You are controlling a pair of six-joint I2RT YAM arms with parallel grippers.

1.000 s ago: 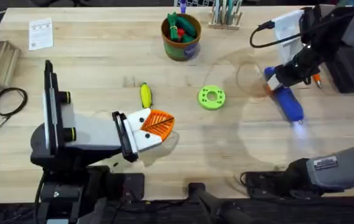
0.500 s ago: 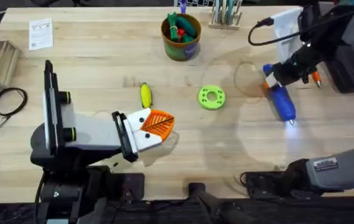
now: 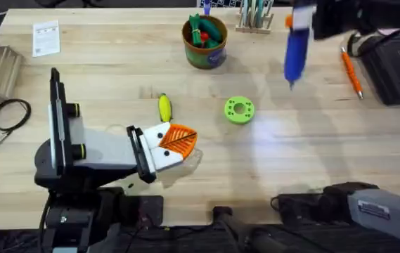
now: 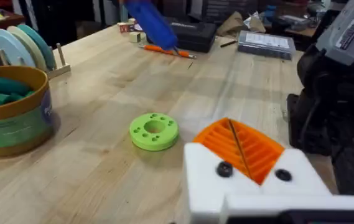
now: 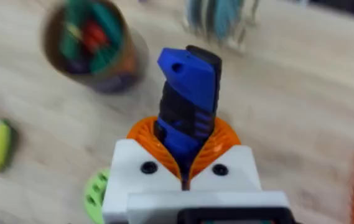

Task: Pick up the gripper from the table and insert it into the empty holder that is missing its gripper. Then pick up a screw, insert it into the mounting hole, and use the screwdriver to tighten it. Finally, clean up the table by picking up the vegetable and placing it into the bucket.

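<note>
With the bright blue pen-shaped electric screwdriver clamped between the orange ribbed fingers of the right gripper and held above the far right of the wooden tabletop, we judge the tightening step to be in hand. The left gripper is held above the middle of the table, its orange ribbed fingers closed together and empty. Next we must bring the silver tip across to the mounting hole in that white blocky plastic holder and align it squarely.

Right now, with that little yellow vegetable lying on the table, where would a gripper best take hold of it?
Probably from straight above, across the middle of the vegetable. It lies flat and elongated, pointing away from the arms, so the gripper would close on its narrow width with bare table around it.
</note>
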